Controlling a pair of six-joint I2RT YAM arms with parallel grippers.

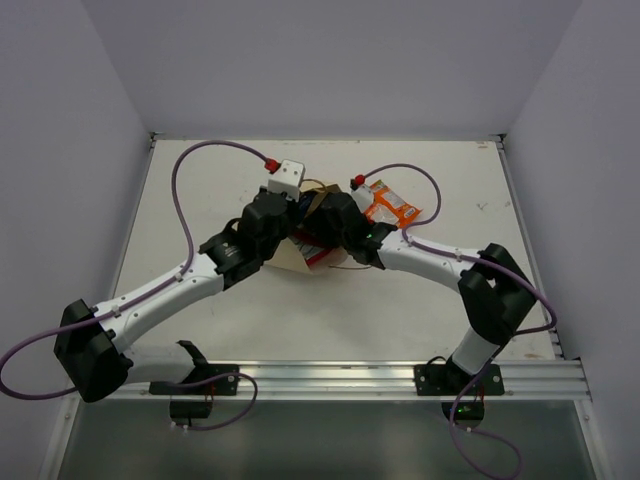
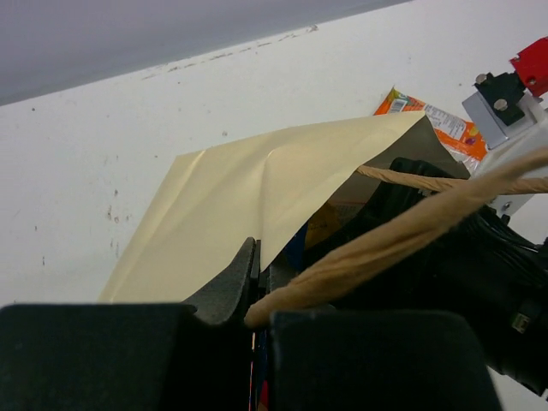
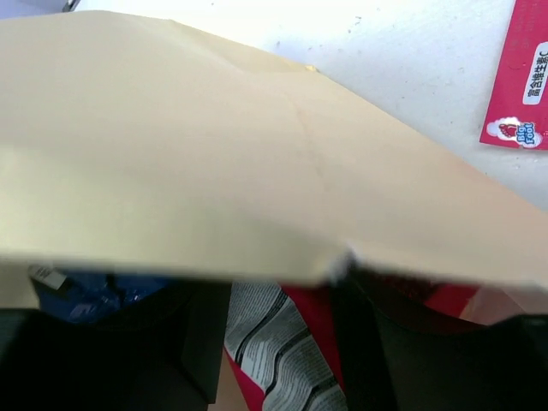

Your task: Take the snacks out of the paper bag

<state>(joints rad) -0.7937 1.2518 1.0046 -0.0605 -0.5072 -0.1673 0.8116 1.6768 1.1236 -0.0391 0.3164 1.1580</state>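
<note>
The tan paper bag (image 1: 292, 258) lies on its side mid-table, mostly hidden under both wrists. My left gripper (image 1: 288, 226) is shut on the bag's upper edge (image 2: 257, 184), holding the mouth lifted, and a looped handle (image 2: 402, 235) crosses its fingers. My right gripper (image 3: 282, 321) is open inside the mouth, under the bag's top wall (image 3: 214, 171), with its fingers either side of the red-pink-and-white bag (image 3: 282, 342). The blue-and-white bag (image 3: 86, 291) lies inside to the left. The orange packet (image 1: 390, 206) and the magenta packet (image 3: 518, 77) lie outside on the table. The yellow bar wrapper is partly in view inside the bag.
The white table (image 1: 220, 330) is walled on the left, back and right. Purple cables (image 1: 180, 190) loop over both arms. An aluminium rail (image 1: 350, 378) runs along the near edge. My right arm's black wrist (image 2: 479, 282) sits close beside the left gripper.
</note>
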